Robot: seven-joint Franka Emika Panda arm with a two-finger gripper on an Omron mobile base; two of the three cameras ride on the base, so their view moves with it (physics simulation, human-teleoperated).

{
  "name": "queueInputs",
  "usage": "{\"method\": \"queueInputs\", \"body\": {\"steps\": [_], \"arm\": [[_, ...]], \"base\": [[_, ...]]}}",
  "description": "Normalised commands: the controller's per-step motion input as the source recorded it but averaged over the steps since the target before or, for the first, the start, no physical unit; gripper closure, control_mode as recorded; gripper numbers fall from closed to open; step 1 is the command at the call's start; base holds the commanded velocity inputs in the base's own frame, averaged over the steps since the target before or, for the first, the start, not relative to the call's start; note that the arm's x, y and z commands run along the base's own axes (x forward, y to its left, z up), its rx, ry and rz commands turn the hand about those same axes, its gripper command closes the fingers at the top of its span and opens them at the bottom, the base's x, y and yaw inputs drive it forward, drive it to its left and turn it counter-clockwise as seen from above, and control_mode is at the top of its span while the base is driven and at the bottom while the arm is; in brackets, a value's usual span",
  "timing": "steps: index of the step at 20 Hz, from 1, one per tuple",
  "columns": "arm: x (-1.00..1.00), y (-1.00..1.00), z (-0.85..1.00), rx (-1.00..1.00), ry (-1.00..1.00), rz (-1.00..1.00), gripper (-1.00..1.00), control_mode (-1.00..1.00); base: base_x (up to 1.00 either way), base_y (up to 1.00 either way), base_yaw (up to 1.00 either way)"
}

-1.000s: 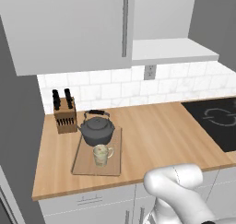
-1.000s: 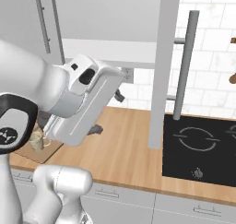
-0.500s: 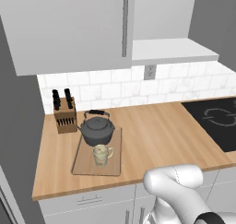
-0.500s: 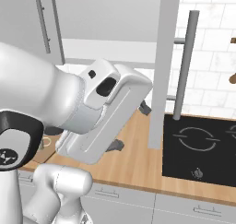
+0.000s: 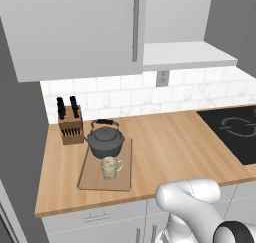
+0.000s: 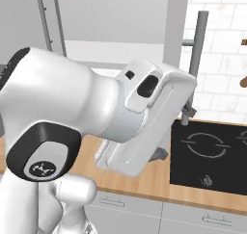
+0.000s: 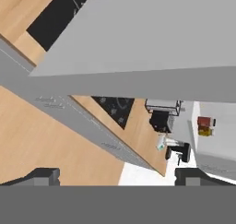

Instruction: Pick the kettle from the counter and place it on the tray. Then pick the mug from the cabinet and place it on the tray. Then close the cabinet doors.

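No legible text or labels

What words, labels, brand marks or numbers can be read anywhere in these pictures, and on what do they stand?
No readable text anywhere.
The arm's dark joint cap carries a white emblem, a symbol rather than letters.
The stove top has only white ring marks and small control icons, no words.
The kettle, mug, tray and knife block bear no labels.

We see the kettle [image 5: 105, 141] and, before it, the mug [image 5: 111, 168] on the tray [image 5: 90, 173], right of the knife block [image 5: 69, 128].
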Motion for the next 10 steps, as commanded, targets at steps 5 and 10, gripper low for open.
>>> {"method": "queueInputs", "body": {"steps": [5, 10], "arm": [[0.46, -0.48, 0.0, -0.11, 0.01, 0.0, -1.0, -1.0], [0.5, -0.2, -0.06, -0.1, 0.0, 0.07, -1.0, -1.0]], "base": [[0.0, 0.0, 0.0], [0.0, 0.0, 0.0]]}}
